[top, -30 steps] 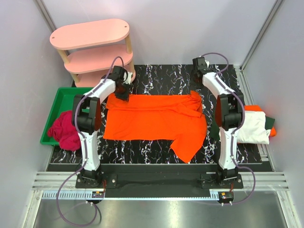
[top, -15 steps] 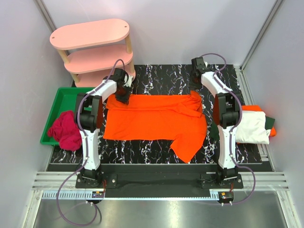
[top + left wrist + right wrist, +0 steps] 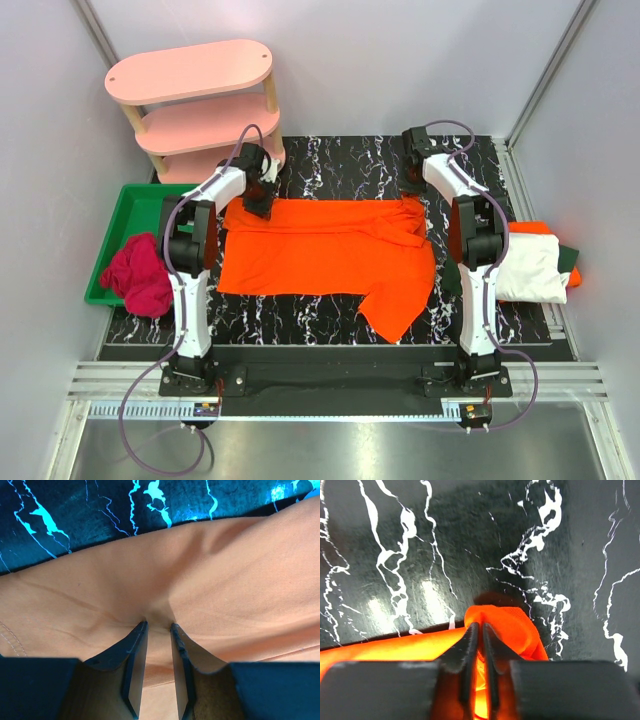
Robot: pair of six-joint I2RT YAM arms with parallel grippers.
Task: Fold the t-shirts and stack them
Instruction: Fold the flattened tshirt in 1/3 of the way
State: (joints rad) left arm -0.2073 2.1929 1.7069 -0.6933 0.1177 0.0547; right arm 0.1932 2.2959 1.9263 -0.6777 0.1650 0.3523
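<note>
Right wrist: orange t-shirt (image 3: 522, 632) corner inside the right gripper (image 3: 478, 626)

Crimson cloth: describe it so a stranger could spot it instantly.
Find the pink shelf at the far left. In front of it sits a green tray, with the crimson cloth bunched at its near end. Unlike the spread orange shirt, it is dark red.

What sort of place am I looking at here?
Likely a robot test booth, not a home: bare grey walls box in a marbled table, where the left gripper and right gripper pinch an orange t-shirt.
</note>
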